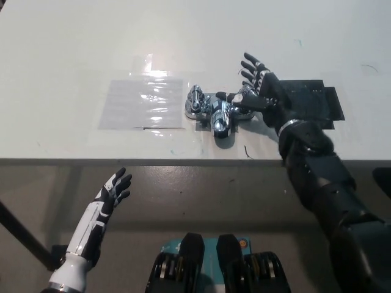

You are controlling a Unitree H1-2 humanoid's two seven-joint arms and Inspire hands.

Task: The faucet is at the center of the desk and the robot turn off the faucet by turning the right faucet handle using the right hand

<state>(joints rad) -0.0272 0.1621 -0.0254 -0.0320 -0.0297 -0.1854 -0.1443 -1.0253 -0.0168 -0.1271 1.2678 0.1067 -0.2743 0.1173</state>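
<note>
Nearest to you, below the table edge at the lower left, the white left hand (112, 194) rests in the air with its fingers spread and nothing in it; it takes no part in this step.

Going further, at the middle of the table (61, 55), you find the chrome faucet (214, 110), with its spout pointing toward you and a handle on each side. Just beside it on the left lies a clear plastic sheet (143, 102), and on the right a dark mat (314, 101) lies under the forearm.

Your black right hand (259, 91) is at the right faucet handle (243, 101). The step in hand is, I judge, the contact before the turn. The thumb reaches across the near side of the handle toward the faucet body, and the other fingers (249, 66) stand fanned out beyond it, apart from each other. So the handle lies between thumb and palm, partly hidden under the hand. The hand is still open; I cannot tell if the thumb truly presses the handle or only lies over it.

For the next move you probably need to keep the hand open, and turn the handle by swinging the hand and wrist to shut the water.
</note>
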